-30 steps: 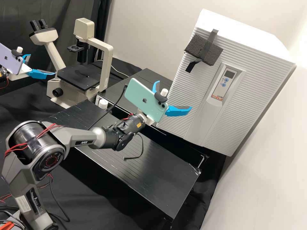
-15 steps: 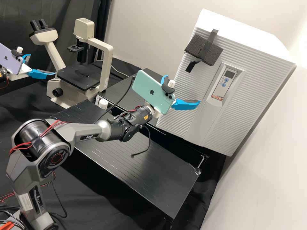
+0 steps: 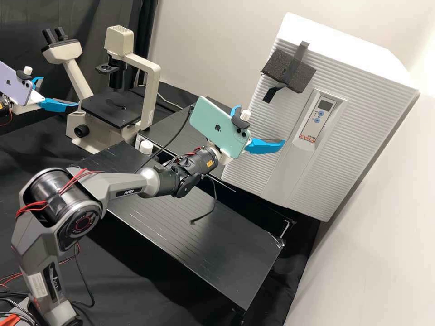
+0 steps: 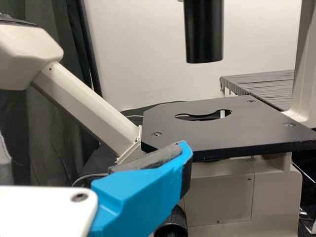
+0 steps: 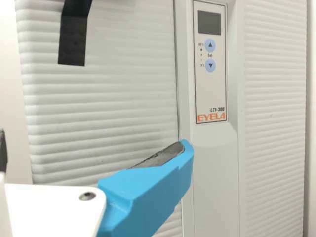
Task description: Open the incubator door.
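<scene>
The right gripper [image 3: 259, 126] stands open in front of the white ribbed incubator [image 3: 344, 149], below the dark foam pad [image 3: 290, 72] taped near the door's upper left edge, with nothing between its fingers. In the right wrist view the open right gripper [image 5: 94, 145] has one blue finger [image 5: 148, 192] in front of the smooth strip under the control panel [image 5: 210, 64]; a black tape end [image 5: 73, 42] hangs higher up. The door looks closed. At the far left is the left gripper [image 3: 58, 92], open and empty; in the left wrist view, the left gripper [image 4: 94, 145] faces the microscope stage [image 4: 197, 128].
A beige microscope [image 3: 147, 90] stands at the back left, beside the left gripper. The black bench top [image 3: 213, 244] runs below the right arm, with a white knob [image 3: 146, 147] near its back edge. A dark cable hangs from the right arm. A wall rises beside the incubator.
The right arm has moved rightward and slightly up, bringing its open gripper closer to the incubator front; the motion is smaller in the last half second. The left arm has kept still.
</scene>
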